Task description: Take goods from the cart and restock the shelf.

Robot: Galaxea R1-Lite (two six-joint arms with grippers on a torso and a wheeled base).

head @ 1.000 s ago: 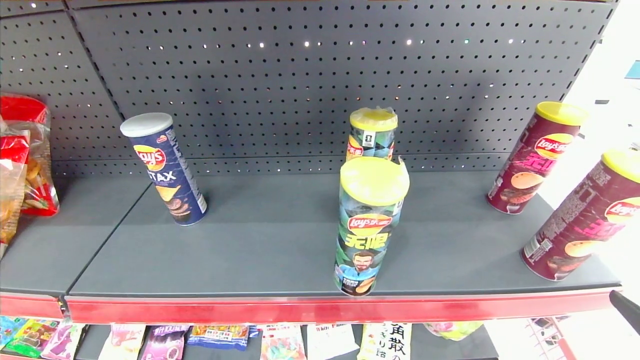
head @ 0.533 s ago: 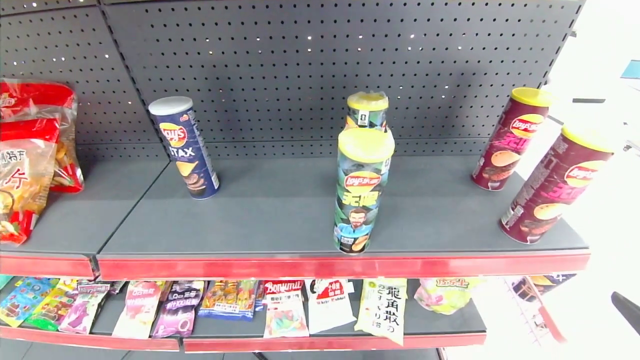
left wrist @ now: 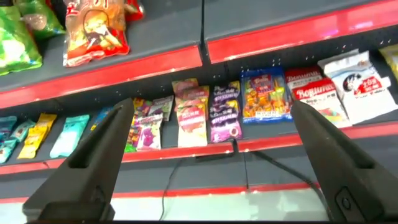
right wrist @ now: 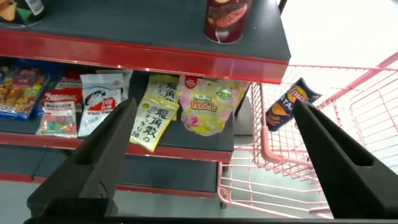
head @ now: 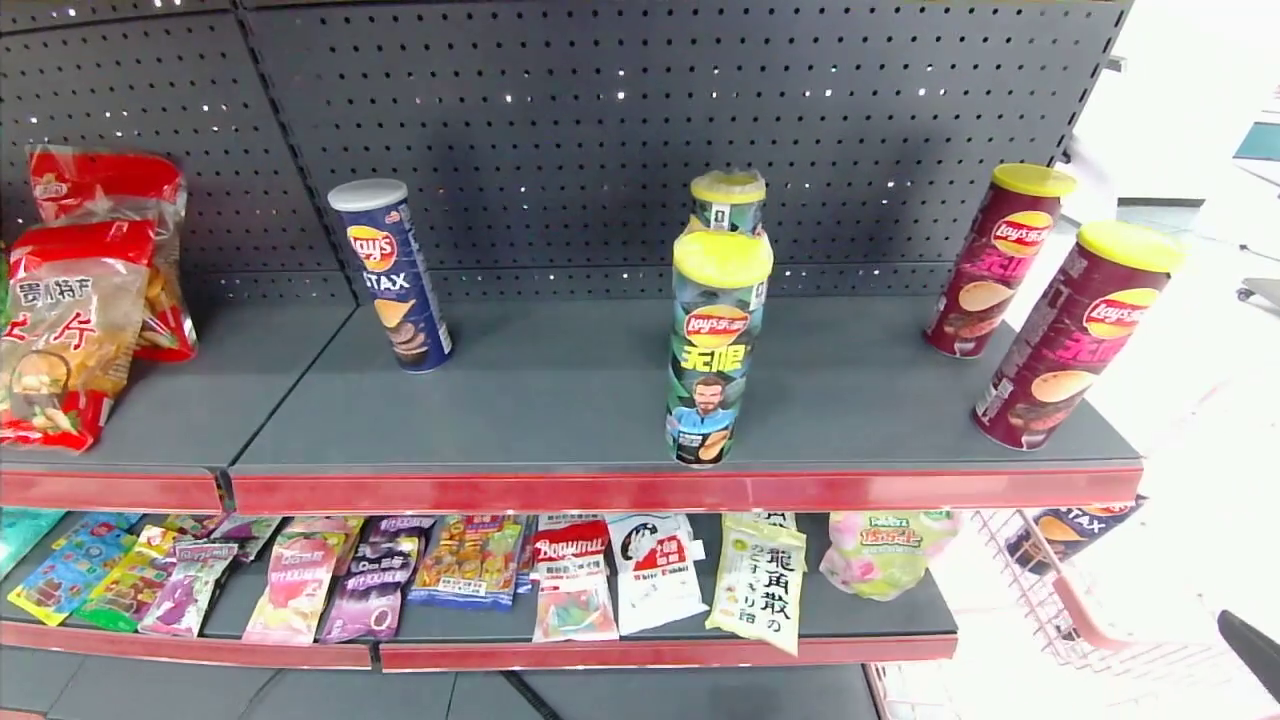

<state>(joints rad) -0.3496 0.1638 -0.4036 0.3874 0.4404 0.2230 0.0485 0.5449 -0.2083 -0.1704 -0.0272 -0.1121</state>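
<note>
Hanging wide open, holding nothing: left hand (left wrist: pixel 211 106) and right hand (right wrist: pixel 214 104). Dark blue chip can (right wrist: pixel 285 107) lies in pink wire cart (right wrist: pixel 283 160) beside grey metal shelf (head: pixel 560 400).

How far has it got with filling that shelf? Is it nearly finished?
Partly done, it seems: the upper shelf holds a blue chip can, a front green can, a rear green can, a back maroon can and a front maroon can, with wide gaps between. In hand: nothing; the left gripper and right gripper are open and empty. Left: at least one blue can lies in the pink cart.
</note>
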